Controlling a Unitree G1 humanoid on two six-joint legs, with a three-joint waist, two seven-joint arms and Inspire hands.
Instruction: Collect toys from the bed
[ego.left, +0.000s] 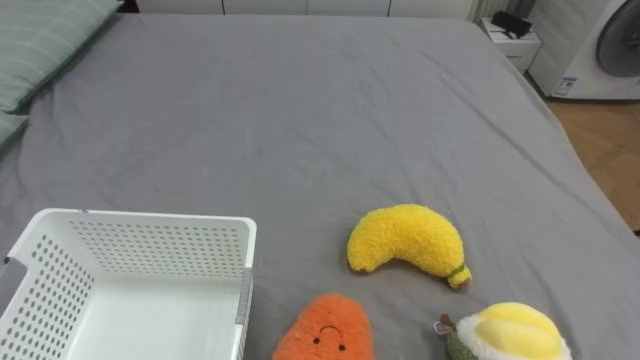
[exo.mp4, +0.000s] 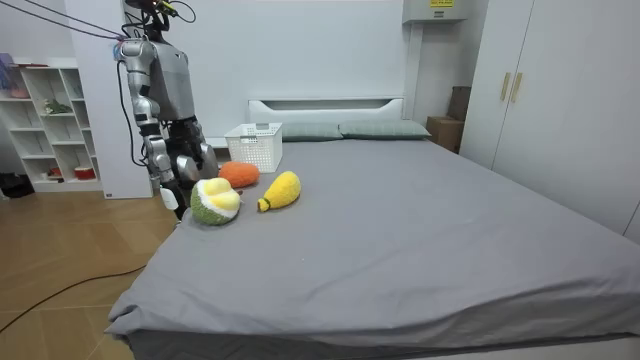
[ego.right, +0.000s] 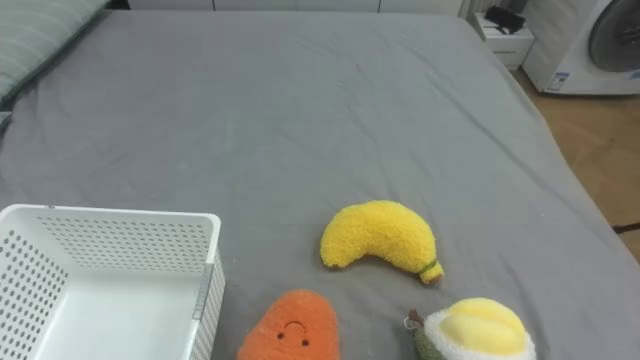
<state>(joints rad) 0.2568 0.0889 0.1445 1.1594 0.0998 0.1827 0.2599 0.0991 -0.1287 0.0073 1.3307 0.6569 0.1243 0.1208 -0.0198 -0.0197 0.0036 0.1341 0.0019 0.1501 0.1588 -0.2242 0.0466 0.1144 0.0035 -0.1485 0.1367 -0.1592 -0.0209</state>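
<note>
Eye views: the bed (ego.left: 300, 120) is looked down on from the robot's head, close in, across its width.
Room view: taken from well off the bed's foot, faced toward the headboard (exo.mp4: 325, 104).
Shared: the white basket (ego.left: 160, 245) and banana plush (ego.left: 405, 245) are caught by all.

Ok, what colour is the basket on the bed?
The basket is white, with perforated walls, clearest in the left eye view.

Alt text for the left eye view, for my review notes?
Three plush toys lie on a grey bed: a yellow banana right of centre, an orange carrot and a yellow-green fruit at the bottom edge. A white perforated basket sits at lower left.
</note>
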